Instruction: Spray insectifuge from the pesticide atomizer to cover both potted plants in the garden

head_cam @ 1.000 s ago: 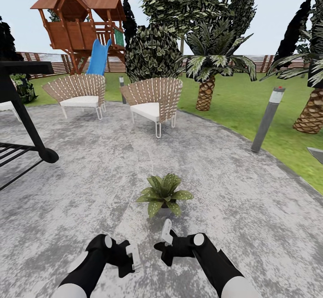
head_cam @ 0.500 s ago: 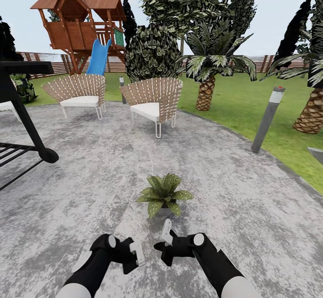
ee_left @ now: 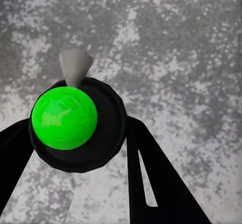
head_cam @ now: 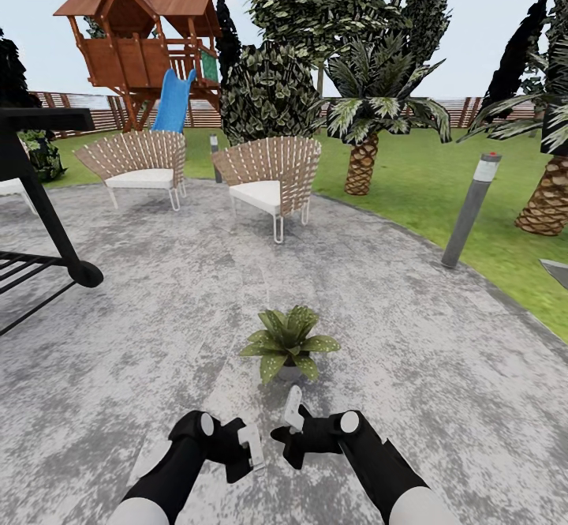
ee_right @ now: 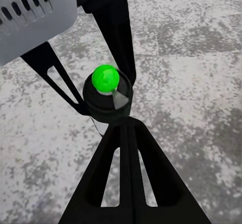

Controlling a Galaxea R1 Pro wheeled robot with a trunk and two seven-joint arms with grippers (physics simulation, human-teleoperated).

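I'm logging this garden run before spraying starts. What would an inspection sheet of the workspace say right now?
Surface: mottled grey stone patio, bordered by lawn.
Job's things: one potted plant just ahead of the arms; pesticide atomizer in the left pincer.
Clutter: nothing seen.
Grippers: left pincer shut on the atomizer; right pincer apparently shut and empty.
Cables: nothing seen.
Surroundings: two wicker chairs, bollard lamp, black frame, playhouse, palm, slat fence.

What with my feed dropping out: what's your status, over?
Right end effector shut, empty. Left end effector shut on pesticide atomizer. Potted plant just ahead, nothing between.
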